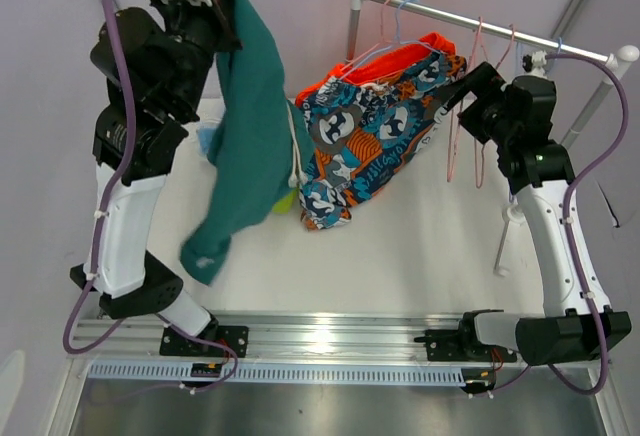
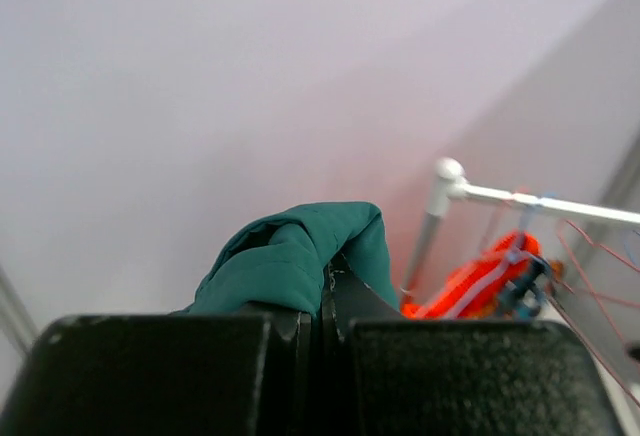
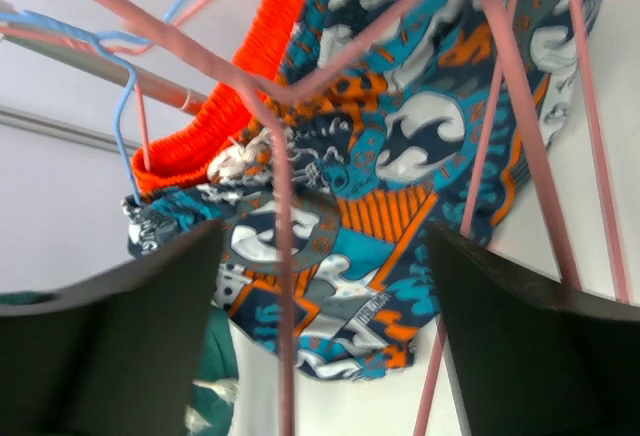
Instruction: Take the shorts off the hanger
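Left end effector (image 2: 322,301), held high, is clamped shut on soft dark teal fabric shorts (image 1: 250,126), hung lengthwise down toward the white bench (image 1: 420,246). Right end effector (image 3: 320,276) is spread wide, gripping nothing, with a pink wire hanger (image 3: 283,256) seen between its fingers.

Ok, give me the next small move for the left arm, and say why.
Probably lower the left pincer toward the table and open it. It is shut on the dark teal shorts, which dangle from it apart from the rail, so they look ready to set down.
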Motion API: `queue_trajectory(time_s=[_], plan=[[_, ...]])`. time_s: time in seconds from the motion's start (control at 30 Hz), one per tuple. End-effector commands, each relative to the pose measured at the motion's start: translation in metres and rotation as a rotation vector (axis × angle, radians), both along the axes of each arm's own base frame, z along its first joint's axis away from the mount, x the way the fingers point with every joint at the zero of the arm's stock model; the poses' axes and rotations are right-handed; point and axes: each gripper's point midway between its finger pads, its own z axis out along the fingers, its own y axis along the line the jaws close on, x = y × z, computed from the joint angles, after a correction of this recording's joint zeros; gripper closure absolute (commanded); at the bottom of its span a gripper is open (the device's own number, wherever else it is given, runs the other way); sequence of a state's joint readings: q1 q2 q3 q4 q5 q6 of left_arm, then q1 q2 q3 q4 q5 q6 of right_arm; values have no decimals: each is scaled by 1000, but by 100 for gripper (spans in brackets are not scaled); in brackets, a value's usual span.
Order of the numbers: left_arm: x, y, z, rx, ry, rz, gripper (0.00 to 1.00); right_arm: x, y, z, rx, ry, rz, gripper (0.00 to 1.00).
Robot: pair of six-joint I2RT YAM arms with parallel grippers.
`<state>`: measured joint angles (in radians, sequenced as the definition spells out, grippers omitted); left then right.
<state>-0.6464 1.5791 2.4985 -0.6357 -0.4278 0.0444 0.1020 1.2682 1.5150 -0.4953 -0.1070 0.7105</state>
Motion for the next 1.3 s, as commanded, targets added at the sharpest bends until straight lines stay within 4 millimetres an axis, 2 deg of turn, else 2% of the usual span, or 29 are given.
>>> queue_trajectory(time_s=[0.0,0.03,0.07,0.1,0.13,0.2,0.23,0.27,0.33,0.37,0.47,0.5,0.53,0.63,0.73,0.83,0.87,0.9,0.93,0.97,1.0,1.03,1.07,1.1,1.13,1.17,1.2,1.23,1.27], plan=[[24,17,40,-3,-184,63,100,-13,0,7,-4,-42,17,1],[45,28,34,1,-178,102,100,-14,0,0,-9,-31,20,1],[49,32,43,-32,-201,93,100,-20,-1,0,-14,-33,21,1],[67,32,33,-30,-178,90,100,-23,-1,-2,-16,-32,23,1],[103,38,11,-19,-129,110,100,-26,0,-7,-17,-25,33,0],[135,33,-18,-55,-61,70,100,-35,0,-3,-23,-45,41,1],[164,38,-49,-52,6,80,100,-39,1,-2,-21,-53,47,1],[177,36,-67,-73,56,63,100,-43,3,-3,-19,-56,60,1],[203,27,-109,-55,153,29,100,-57,10,14,-8,-120,109,1],[222,19,-142,-39,220,19,100,-61,14,29,-2,-184,138,0],[245,5,-214,-11,392,-14,99,-85,30,72,15,-337,230,1],[250,2,-239,-2,445,-19,98,-94,33,92,15,-392,248,1],[253,-1,-260,4,488,-34,97,-103,41,104,15,-428,283,1],[254,-17,-301,-2,584,-101,91,-128,56,146,10,-564,354,1],[250,-27,-330,4,665,-151,87,-140,67,176,17,-664,400,1],[242,-37,-354,9,748,-188,79,-140,79,191,24,-682,426,1],[239,-37,-368,15,784,-188,72,-127,92,183,17,-650,449,1],[237,-37,-377,21,808,-186,43,-123,98,184,14,-647,457,1],[233,-35,-388,30,851,-178,28,-119,101,187,10,-652,453,1],[232,-30,-392,40,866,-154,18,-103,110,178,-11,-628,455,1],[228,-25,-389,46,869,-130,5,-98,119,174,-13,-610,457,1],[224,-19,-387,49,878,-102,1,-93,121,176,-18,-609,451,1],[220,-12,-387,59,880,-70,1,-79,130,166,-38,-581,451,1],[213,-8,-390,67,888,-59,1,-68,130,162,-48,-565,423,1],[200,-2,-349,57,802,-56,1,-60,130,156,-54,-539,410,2],[196,0,-329,43,747,-55,1,-55,131,155,-60,-534,399,3],[184,9,-342,55,774,-19,1,-40,132,145,-77,-505,371,4],[165,15,-302,31,697,-21,1,-34,131,140,-82,-487,353,5],[155,18,-288,22,670,-20,1,-28,131,134,-88,-470,340,6]])
